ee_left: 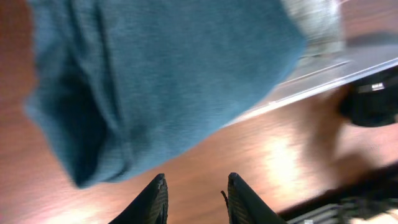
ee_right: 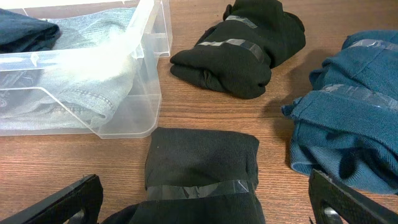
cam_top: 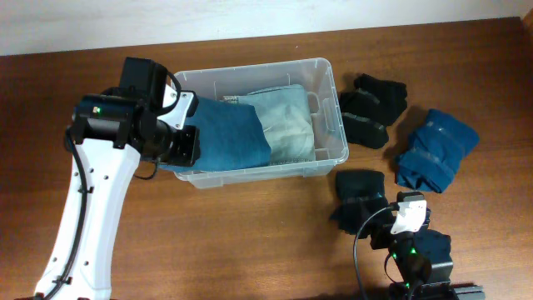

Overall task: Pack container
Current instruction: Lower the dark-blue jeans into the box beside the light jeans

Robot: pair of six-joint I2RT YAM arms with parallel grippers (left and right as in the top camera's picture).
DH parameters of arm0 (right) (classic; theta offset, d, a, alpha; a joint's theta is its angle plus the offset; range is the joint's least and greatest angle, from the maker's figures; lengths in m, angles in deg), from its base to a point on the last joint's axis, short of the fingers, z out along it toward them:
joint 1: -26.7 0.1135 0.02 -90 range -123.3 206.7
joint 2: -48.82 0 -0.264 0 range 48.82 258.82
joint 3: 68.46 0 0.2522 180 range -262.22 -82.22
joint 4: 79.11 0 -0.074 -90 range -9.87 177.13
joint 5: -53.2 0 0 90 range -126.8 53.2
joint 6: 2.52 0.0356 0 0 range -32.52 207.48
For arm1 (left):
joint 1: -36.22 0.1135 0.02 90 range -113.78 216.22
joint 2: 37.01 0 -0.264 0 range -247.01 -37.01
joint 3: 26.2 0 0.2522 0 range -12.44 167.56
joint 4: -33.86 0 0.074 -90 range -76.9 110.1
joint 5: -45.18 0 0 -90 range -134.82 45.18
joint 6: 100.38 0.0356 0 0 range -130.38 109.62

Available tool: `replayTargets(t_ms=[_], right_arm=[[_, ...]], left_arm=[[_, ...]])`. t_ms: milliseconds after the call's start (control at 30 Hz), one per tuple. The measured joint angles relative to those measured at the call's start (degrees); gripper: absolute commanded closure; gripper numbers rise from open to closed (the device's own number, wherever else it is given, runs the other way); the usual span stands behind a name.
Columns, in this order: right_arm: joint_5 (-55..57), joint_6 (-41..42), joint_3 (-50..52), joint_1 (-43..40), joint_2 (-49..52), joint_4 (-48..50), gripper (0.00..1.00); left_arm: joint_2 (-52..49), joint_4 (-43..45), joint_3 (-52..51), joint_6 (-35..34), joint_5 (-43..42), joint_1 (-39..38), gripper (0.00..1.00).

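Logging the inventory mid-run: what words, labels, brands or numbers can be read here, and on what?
No readable text in any view.
Container: no label legible.
Tape band on the black bundle: blank.
Left arm: a green light only, no lettering.

It looks like a robot test lab. A white robot arm (cam_top: 92,200) and a dark robot arm (cam_top: 416,258) stand at a plain wooden bench (cam_top: 250,242) against a pale wall (cam_top: 250,21). Folded clothes (ee_right: 202,155) bound with clear tape lie beside a clear plastic bin (cam_top: 335,125).
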Motion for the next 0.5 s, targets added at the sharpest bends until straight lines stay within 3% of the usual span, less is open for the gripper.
replayTargets(t_ms=[100,133,200,233,267,333,433,500], right_arm=[[0.0,0.0,0.0,0.0,0.0,0.0,0.02],[0.0,0.0,0.0,0.0,0.0,0.0,0.02],[0.0,0.0,0.0,0.0,0.0,0.0,0.02],[0.0,0.0,0.0,0.0,0.0,0.0,0.02],[0.0,0.0,0.0,0.0,0.0,0.0,0.02],[0.0,0.0,0.0,0.0,0.0,0.0,0.01],[0.0,0.0,0.0,0.0,0.0,0.0,0.02],[0.0,0.0,0.0,0.0,0.0,0.0,0.02]], left_arm=[[0.0,0.0,0.0,0.1,2.5,0.0,0.69],[0.0,0.0,0.0,-1.2,2.6,0.0,0.74],[0.0,0.6,0.0,-5.8,2.5,-0.1,0.74],[0.0,1.7,0.0,-8.4,2.2,-0.2,0.65],[0.0,2.8,0.0,-10.9,1.7,-0.3,0.39],[0.0,5.6,0.0,-15.0,0.6,-0.9,0.01],[0.0,11.2,0.0,-19.4,-4.7,-1.6,0.01],[0.0,12.7,0.0,-21.4,-8.9,-1.7,0.10]])
